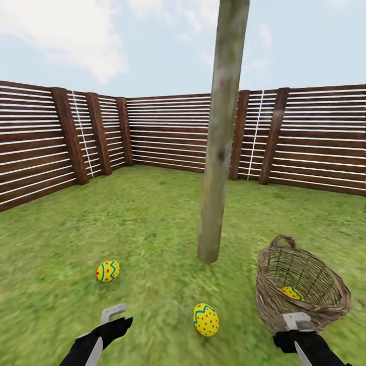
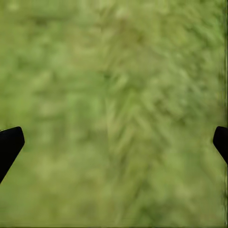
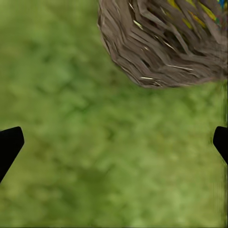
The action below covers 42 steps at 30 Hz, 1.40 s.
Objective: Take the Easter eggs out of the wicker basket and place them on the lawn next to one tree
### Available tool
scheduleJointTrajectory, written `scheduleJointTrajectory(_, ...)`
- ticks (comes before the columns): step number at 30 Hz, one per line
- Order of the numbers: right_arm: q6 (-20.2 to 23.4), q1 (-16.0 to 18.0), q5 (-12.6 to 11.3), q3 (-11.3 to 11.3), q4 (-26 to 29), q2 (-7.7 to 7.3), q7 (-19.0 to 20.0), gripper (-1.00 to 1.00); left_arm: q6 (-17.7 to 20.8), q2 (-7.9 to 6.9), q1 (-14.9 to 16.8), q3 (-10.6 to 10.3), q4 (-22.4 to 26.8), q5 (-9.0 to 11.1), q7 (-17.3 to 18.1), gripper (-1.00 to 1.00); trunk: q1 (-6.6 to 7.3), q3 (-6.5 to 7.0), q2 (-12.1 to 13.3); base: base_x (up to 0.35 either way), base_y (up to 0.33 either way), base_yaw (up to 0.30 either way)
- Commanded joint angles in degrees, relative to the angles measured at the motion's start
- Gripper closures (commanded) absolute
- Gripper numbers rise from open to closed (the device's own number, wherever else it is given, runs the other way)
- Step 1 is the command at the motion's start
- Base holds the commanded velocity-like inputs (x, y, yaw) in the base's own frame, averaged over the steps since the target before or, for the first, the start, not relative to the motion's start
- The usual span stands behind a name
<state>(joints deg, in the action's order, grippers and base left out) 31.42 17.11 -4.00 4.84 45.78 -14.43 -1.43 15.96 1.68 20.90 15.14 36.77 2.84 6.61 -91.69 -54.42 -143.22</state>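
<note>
The tree (image 1: pixel 219 152), a pale bare trunk, rises from the lawn (image 1: pixel 152 218) in the middle of the head view. Two yellow Easter eggs lie on the grass near its foot, one (image 1: pixel 108 270) to the left and one (image 1: pixel 206 319) in front. The third egg (image 1: pixel 291 292) rests inside the wicker basket (image 1: pixel 300 284), which sits tilted on the grass right of the trunk. My right gripper (image 1: pixel 297 325) is open just short of the basket's base (image 3: pixel 166 42), nothing between its fingers (image 3: pixel 10 142). Left of the front egg, my left gripper (image 1: pixel 114 317) hangs open over bare grass (image 2: pixel 114 114).
A brown slat fence (image 1: pixel 168 132) closes the garden behind and on both sides. Open grass stretches from the trunk back to the fence.
</note>
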Motion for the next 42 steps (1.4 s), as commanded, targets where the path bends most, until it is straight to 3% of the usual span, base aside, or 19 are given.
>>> scheduleJointTrajectory(1,0.22,0.02,-0.40,0.24,0.04,-0.06,-0.12,-1.00,0.49,0.08,0.04,0.42,0.14,0.27,0.34,-1.00,0.24,0.13,0.38,-0.099,-0.281,0.000)
scheduleJointTrajectory(20,0.23,0.02,-0.39,0.26,0.01,0.00,-0.16,-1.00,0.49,0.08,0.02,0.42,0.14,0.35,0.59,-1.00,4.41,3.54,8.00,-0.105,-0.291,0.015)
scheduleJointTrajectory(42,0.22,0.02,-0.39,0.26,0.01,0.02,-0.17,-1.00,0.57,0.08,0.02,0.49,0.14,0.38,0.43,-1.00,9.24,7.49,16.82,-0.002,-0.246,0.058)
